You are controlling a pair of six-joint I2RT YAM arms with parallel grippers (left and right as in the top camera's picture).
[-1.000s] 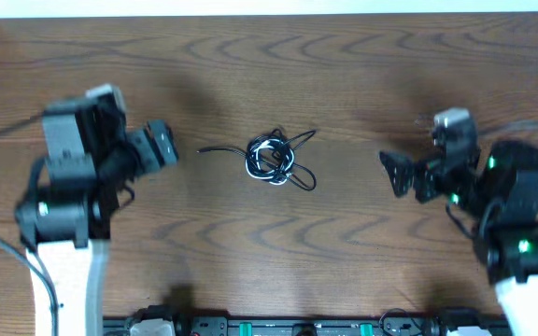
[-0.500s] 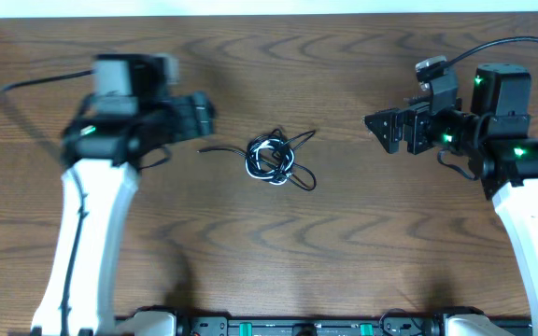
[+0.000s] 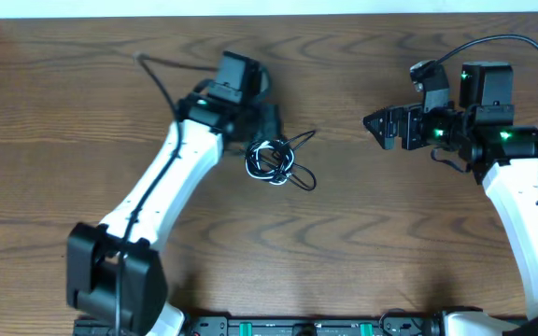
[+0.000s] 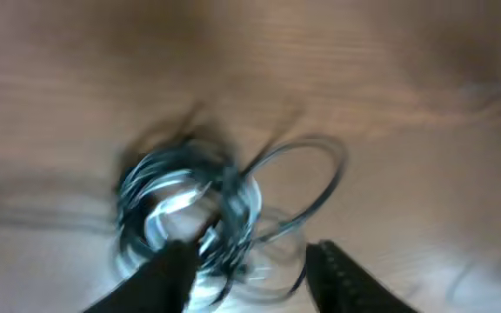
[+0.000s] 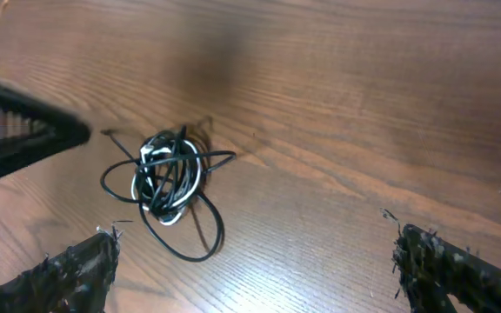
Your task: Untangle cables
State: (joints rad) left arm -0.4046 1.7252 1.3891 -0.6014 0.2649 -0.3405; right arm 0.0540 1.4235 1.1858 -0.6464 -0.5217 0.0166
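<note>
The cables (image 3: 271,161) lie in one small knot of black and white cords at the middle of the table, with black loops trailing right. My left gripper (image 3: 265,125) hovers just behind the knot. In the blurred left wrist view its fingers (image 4: 172,269) stand apart over the cables (image 4: 190,200), the left finger overlapping the coil and a loose loop lying in the gap. My right gripper (image 3: 375,131) hangs open well to the right of the knot. In the right wrist view the cables (image 5: 168,174) lie ahead, beyond the wide-open right gripper (image 5: 257,239).
Brown wooden table (image 3: 82,84) all round the knot. The left arm (image 3: 157,196) stretches diagonally from the front left. A dark finger of the left gripper (image 5: 24,130) shows at the left edge of the right wrist view. Black equipment (image 3: 288,327) lines the front edge.
The left arm has swung from the far left across to the cable knot, and its jaws have narrowed. The right gripper shifted slightly up and left, and stays open.
</note>
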